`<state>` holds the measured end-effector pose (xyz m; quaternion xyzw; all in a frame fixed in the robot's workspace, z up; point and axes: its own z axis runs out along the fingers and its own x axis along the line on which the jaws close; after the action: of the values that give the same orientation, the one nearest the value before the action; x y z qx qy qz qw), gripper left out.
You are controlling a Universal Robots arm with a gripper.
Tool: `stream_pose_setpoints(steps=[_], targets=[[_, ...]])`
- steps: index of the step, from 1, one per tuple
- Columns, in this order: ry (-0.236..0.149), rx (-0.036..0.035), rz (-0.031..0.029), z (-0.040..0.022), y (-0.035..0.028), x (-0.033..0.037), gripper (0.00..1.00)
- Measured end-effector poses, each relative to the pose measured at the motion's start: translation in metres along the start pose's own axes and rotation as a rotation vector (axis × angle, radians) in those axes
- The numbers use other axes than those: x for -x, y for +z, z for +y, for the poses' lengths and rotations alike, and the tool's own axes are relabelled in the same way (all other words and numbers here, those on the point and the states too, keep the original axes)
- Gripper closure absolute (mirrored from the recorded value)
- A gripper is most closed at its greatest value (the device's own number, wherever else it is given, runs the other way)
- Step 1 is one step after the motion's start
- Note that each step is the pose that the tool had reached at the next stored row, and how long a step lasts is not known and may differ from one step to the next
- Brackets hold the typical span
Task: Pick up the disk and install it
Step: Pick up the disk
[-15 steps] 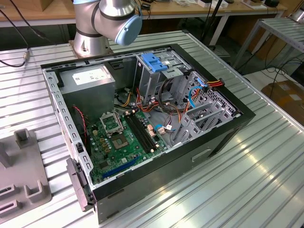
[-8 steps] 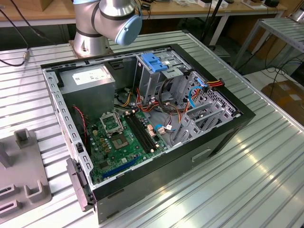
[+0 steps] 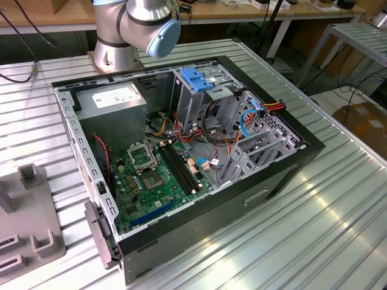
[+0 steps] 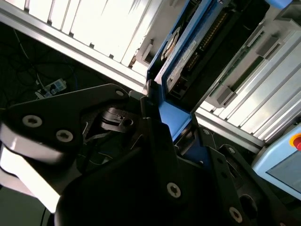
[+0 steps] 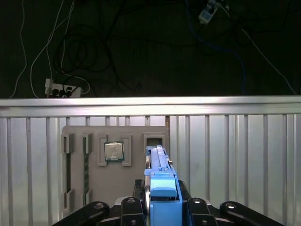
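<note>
Holding the disk [image 5: 158,160] tight in the gripper [image 5: 162,192], as seen in both wrist views. Closed down on the blue rail [image 4: 171,120], with a black finger [image 4: 157,141] pressed on each side and no gap left. Standing on its thin edge, not lying flat. Pointing its long way straight out from the gripper, away from the wrist. Showing a white label [image 4: 181,59] on one broad side in the second wrist view. Reaching out over a grey tray [image 5: 129,184] just past the fingertips in the first wrist view. Ending with the far tip at an open slot [image 5: 155,140] in that tray; cannot tell if touching there or just above. Hanging next to a square silver chip [image 5: 114,151] in the tray, with a thin green stick [image 5: 86,165] a bit farther off on the same side. Under the tray, a ribbed metal table [image 5: 235,160]. Past the table edge, far ahead of the gripper, dark floor with wires and a white power strip [image 5: 63,87]. In the exterior view, an open computer case [image 3: 290,175] on the table, with a green board [image 3: 154,175] inside and the arm [image 3: 139,24] standing just beyond it.
</note>
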<state>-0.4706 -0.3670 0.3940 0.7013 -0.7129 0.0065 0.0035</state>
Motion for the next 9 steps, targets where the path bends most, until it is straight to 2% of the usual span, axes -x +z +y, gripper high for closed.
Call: stream_pose_setpoints(steps=[9], targets=[[0.0,0.0,0.0,0.0,-0.0102,-0.0002,0.63]])
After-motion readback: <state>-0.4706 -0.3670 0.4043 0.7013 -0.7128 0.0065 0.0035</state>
